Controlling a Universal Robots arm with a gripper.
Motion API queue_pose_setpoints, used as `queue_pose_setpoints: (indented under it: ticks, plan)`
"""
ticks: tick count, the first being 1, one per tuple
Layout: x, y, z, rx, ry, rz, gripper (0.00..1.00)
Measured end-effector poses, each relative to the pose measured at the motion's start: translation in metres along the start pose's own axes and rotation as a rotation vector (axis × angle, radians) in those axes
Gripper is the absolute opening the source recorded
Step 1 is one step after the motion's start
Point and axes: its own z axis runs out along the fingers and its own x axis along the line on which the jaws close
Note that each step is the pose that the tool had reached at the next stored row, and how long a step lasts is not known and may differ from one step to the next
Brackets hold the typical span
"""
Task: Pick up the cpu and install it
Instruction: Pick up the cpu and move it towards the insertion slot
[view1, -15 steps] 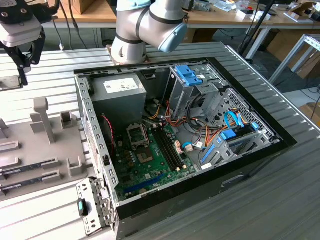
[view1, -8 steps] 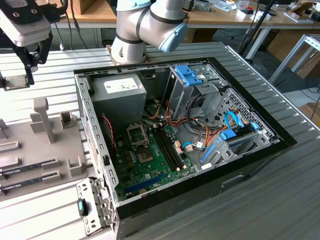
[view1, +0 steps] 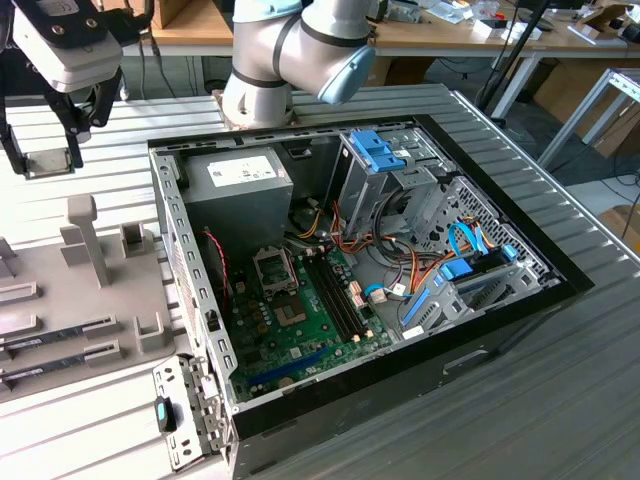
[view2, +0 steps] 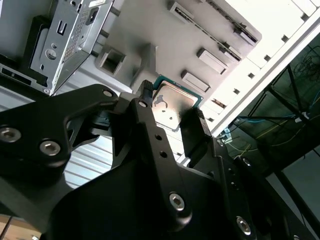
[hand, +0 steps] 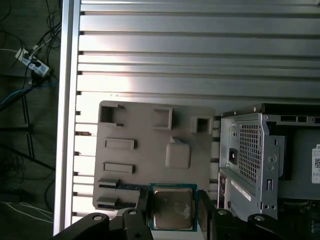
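The cpu (hand: 172, 209) is a flat square chip with a silvery top and a thin teal rim, clamped by two edges between my black fingers (hand: 205, 212). My gripper (hand: 173, 212) is shut on it, lifted above the grey parts holder (hand: 145, 165). In the second wrist view the cpu (view2: 172, 102) sits between the same fingertips (view2: 194, 125) of the gripper (view2: 170, 112). In the exterior view the gripper (view1: 45, 150) hangs at the far upper part of the exterior view's left with the cpu (view1: 50, 162), well away from the silvery socket frame (view1: 274, 268) on the green motherboard.
The open computer case (view1: 190, 300) lies on the ribbed metal table (view1: 560, 380), with a grey power-supply box (view1: 238, 185), drive cages and cables inside. The parts holder (view1: 100, 300) has upright posts and long dark memory sticks (view1: 60, 335). The arm's base (view1: 260, 90) stands behind the case.
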Motion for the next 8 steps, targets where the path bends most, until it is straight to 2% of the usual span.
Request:
queue_pose_setpoints:
  ticks: [8]
  plan:
    - [-0.0087, -0.0004, -0.0004, 0.0, 0.0, 0.0, 0.47]
